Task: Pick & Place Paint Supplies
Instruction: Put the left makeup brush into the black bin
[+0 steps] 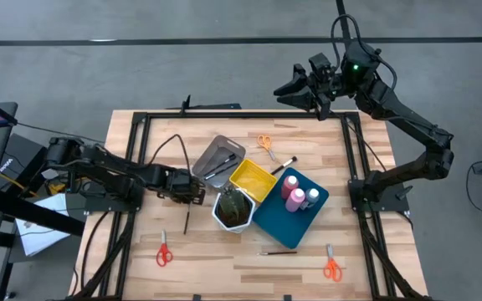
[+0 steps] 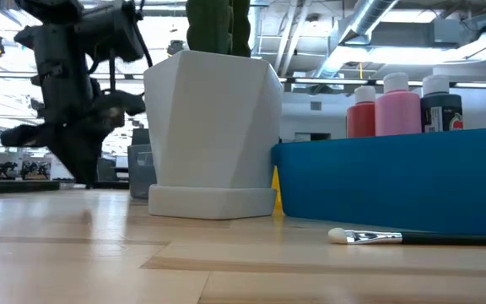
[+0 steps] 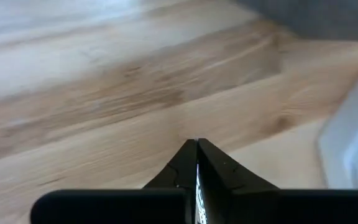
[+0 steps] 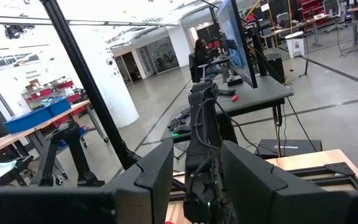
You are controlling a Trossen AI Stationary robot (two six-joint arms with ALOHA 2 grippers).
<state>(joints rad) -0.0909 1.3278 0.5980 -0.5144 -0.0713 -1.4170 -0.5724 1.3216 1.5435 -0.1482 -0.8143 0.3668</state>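
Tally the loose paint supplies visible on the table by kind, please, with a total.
Scissors: 3
Bottles in the blue tray: 3
Brushes: 5
Total: 11

From my remote station, table-level camera. White hexagonal pot (image 2: 213, 135) stands centre on the wooden tabletop (image 2: 74, 253), a green plant (image 2: 218, 25) rising out of its top. Just beside it sits the blue tray (image 2: 395, 181); a sliver of yellow shows between the two. Above the tray's rim I see a red-pink bottle (image 2: 362, 114), a pink bottle (image 2: 397, 108) and a dark white-capped bottle (image 2: 441, 106). A white-tipped brush (image 2: 395, 238) lies flat before the tray. A dark robot arm (image 2: 74, 93) comes down at far left.
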